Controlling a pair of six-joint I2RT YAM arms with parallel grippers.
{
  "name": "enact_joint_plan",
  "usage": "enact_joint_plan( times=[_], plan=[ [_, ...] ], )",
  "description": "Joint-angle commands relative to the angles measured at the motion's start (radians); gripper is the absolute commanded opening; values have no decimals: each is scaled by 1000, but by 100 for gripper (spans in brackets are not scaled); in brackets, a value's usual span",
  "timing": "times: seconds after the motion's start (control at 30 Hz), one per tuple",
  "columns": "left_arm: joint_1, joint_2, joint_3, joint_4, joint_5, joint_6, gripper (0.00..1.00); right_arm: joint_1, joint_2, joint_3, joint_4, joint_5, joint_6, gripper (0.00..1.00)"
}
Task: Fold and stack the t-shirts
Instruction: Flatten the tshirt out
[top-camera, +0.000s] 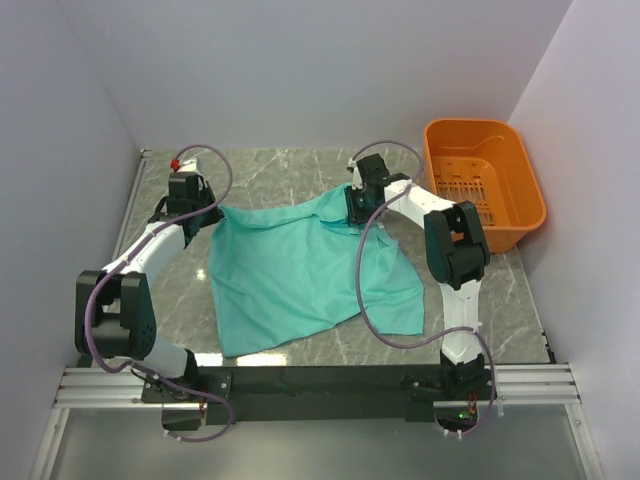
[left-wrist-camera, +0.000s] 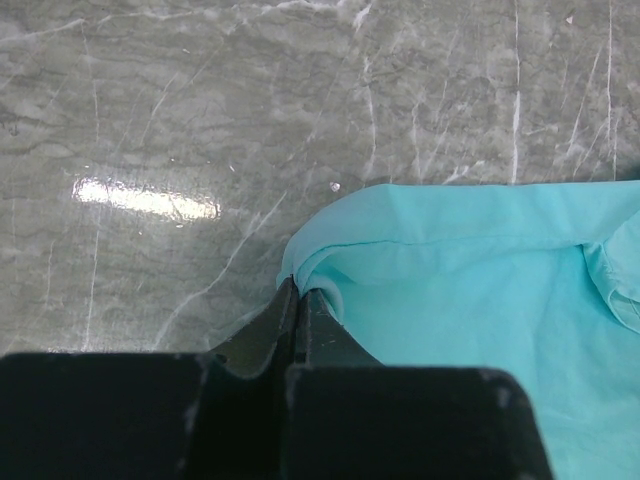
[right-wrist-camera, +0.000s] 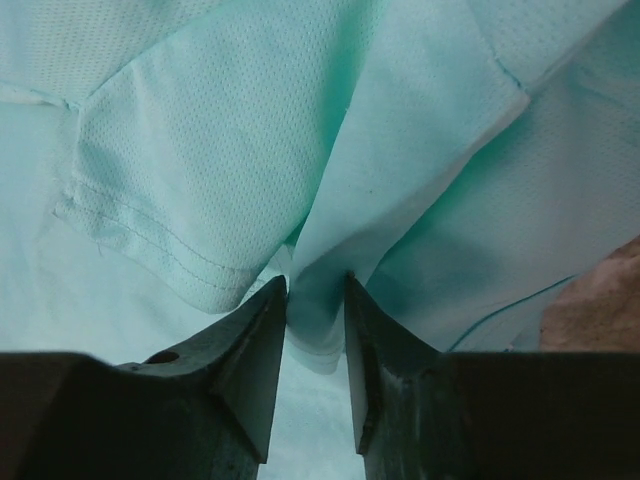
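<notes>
One plain teal t-shirt (top-camera: 300, 270) lies loosely spread on the marble table, its far edge lifted between both grippers. My left gripper (top-camera: 207, 213) is at the shirt's far left corner. In the left wrist view the gripper (left-wrist-camera: 297, 285) is shut, pinching the folded hem of the shirt (left-wrist-camera: 470, 280). My right gripper (top-camera: 355, 212) is at the shirt's far right part. In the right wrist view the gripper (right-wrist-camera: 316, 285) stands narrowly apart with a bunched fold of the shirt (right-wrist-camera: 400, 130) between the fingers. A stitched sleeve hem hangs to the left. No neck label shows.
An orange plastic basket (top-camera: 505, 235) stands at the back right, beside the right arm. White walls close in the table on the left, back and right. Purple cables loop over both arms. Bare marble (left-wrist-camera: 200, 120) lies left of the shirt.
</notes>
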Motion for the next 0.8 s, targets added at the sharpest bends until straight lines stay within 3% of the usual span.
enact_joint_plan(
  times=[0.0, 0.07, 0.1, 0.2, 0.6, 0.77],
  plan=[
    [4, -37, 21, 29, 3, 16, 1, -1, -49, 21, 22, 10, 0, 31],
    [4, -35, 21, 31, 3, 19, 1, -16, -73, 5, 26, -2, 0, 25],
    [4, -35, 21, 29, 3, 19, 1, -24, -101, -1, 28, -13, -2, 17],
    [4, -35, 21, 29, 4, 21, 1, -56, -154, -28, 45, -77, 3, 12],
    [4, -37, 21, 26, 1, 31, 1, -174, -155, 7, -53, -381, -173, 11],
    [4, -38, 21, 26, 3, 30, 1, -193, -156, -24, -87, -392, -224, 21]
  ],
)
